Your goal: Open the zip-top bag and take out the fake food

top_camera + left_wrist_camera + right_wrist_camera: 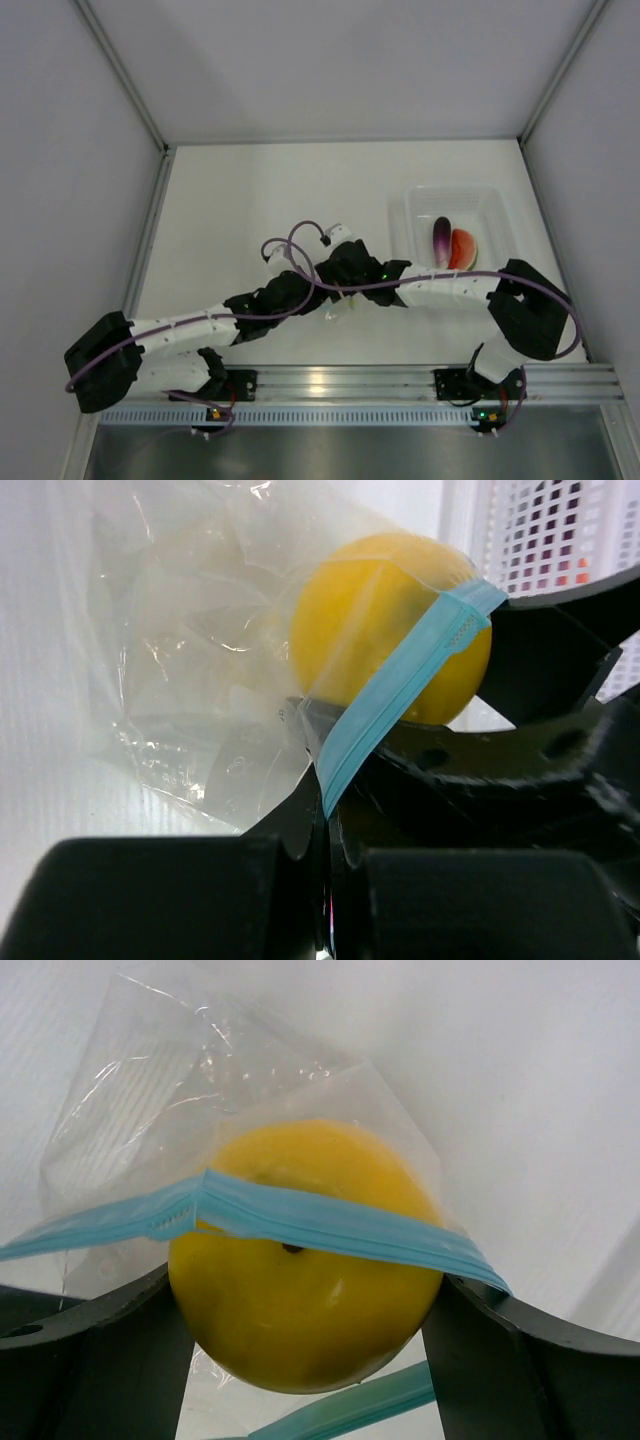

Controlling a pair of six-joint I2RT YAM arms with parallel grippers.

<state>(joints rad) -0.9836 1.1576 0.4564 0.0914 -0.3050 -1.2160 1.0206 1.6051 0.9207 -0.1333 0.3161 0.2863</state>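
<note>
The zip-top bag (190, 670) is clear and crinkly, with a teal zip strip (400, 690). My left gripper (330, 810) is shut on that strip at one end. The mouth of the bag stands open, and a round yellow fruit (300, 1310), one piece of the fake food, sits half out of it under the strip (330, 1222). My right gripper (305, 1285) has a finger pressed against each side of the fruit. In the top view both grippers meet over the bag (340, 310) near the table's front middle. A purple eggplant piece (441, 240) and a red wedge (462, 250) lie in the tub.
A clear rigid tub (415, 205) stands at the right of the table, just beyond the right arm's forearm. White walls close in the table at the back and on both sides. A metal rail (330, 382) runs along the near edge.
</note>
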